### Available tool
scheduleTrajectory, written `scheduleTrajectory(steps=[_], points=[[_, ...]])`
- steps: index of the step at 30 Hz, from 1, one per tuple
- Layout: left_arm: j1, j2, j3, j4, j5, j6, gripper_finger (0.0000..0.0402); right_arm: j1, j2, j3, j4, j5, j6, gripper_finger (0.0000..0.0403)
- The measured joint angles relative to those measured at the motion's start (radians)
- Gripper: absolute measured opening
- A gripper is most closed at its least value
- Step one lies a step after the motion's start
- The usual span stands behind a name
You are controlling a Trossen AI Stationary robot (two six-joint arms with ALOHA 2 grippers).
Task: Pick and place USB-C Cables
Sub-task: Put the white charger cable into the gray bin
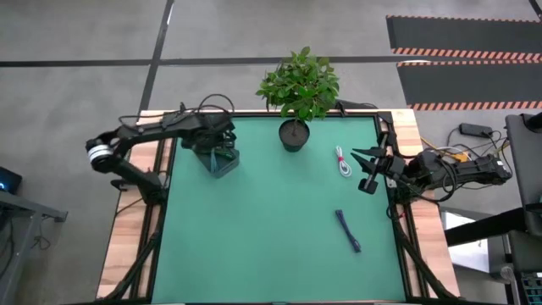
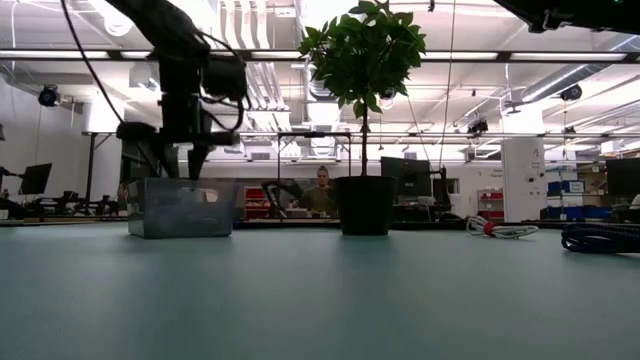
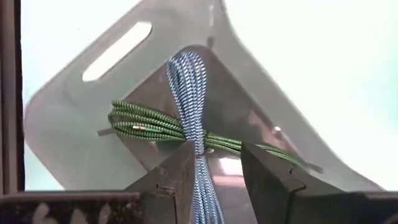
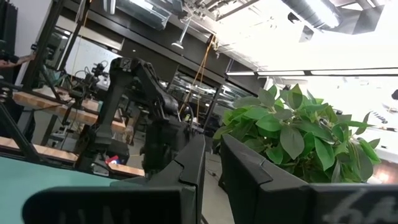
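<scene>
Teal cable [image 3: 191, 93] below left fingers [image 3: 177, 177], over green cable [image 3: 146, 121].

Two dark, jointed arms with looping black cables. White band on left arm [image 1: 100, 152]. Orange wiring along right arm [image 1: 457, 169].

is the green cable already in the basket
Yes, in the left wrist view the green cable lies on the basket floor, under the teal cable below the left gripper fingers.
</scene>
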Motion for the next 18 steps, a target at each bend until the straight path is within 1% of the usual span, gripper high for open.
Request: scheduleTrajectory(steps=[4, 9, 14, 18], points=[[-0.038, -0.102, 0.006, 0.015, -0.024, 0.015, 0.0114, 0.000, 0.000, 0.000, 0.001, 0.000, 0.004, 0.0043], [-0.138, -0.233, -0.001, 0.090, -0.115, 0.098, 0.0114, 0.000, 0.001, 0.013, 0.002, -0.001, 0.043, 0.0043], [-0.256, -0.317, -0.004, 0.216, -0.164, 0.236, 0.0114, 0.000, 0.001, 0.014, 0.001, -0.002, 0.072, 0.0043], [-0.348, -0.334, -0.004, 0.324, -0.171, 0.379, 0.0114, 0.000, 0.001, 0.014, 0.002, -0.002, 0.096, 0.0043]])
